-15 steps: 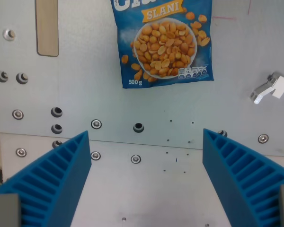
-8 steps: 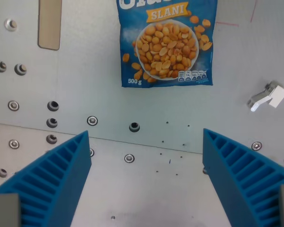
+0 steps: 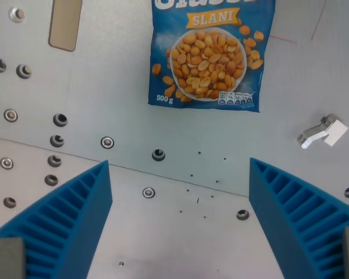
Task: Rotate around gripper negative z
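End effector [image 3: 180,224]: two blue ribbed fingers [image 3: 64,224], wedge-shaped, entering from the lower corners of the wrist view, one on the view's left, one on the view's right. Jaws stand wide apart, nothing between them. Poised above the grey metal table [image 3: 104,70], touching nothing.

Looks like a lab/workshop bench: bare metal plate [image 3: 134,70] w/ screws [image 3: 107,142] & threaded holes [image 3: 158,154].

Bright, even light; sharp focus, faint shadows, no glare.
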Robot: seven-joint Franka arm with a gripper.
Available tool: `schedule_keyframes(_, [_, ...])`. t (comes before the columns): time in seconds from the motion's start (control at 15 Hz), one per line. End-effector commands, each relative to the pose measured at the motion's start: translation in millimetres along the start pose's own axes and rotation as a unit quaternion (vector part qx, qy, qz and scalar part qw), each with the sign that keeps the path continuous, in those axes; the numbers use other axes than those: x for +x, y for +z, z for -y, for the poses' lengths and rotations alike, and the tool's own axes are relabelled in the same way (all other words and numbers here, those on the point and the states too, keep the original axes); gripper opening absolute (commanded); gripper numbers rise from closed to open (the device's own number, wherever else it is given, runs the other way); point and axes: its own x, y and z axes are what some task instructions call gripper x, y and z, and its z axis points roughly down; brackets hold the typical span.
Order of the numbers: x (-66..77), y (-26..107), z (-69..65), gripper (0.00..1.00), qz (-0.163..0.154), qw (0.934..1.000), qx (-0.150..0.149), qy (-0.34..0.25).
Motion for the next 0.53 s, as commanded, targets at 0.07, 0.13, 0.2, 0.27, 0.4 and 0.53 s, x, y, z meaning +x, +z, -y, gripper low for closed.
schedule_keyframes(0.07, [-0.5, -3.3, -0.5, 1.0, -0.004, 0.9965, -0.001, -0.083])
schedule_keyframes(0.13, [-0.5, -3.3, -0.5, 1.0, -0.004, 0.9959, -0.001, -0.09])
schedule_keyframes(0.2, [-0.5, -3.3, -0.5, 1.0, -0.004, 0.9953, -0.001, -0.097])
schedule_keyframes(0.27, [-0.5, -3.3, -0.5, 1.0, -0.004, 0.9946, -0.001, -0.103])
schedule_keyframes(0.4, [-0.5, -3.3, -0.5, 1.0, -0.004, 0.9932, -0.001, -0.117])
schedule_keyframes(0.53, [-0.5, -3.3, -0.5, 1.0, -0.004, 0.9915, -0.001, -0.13])
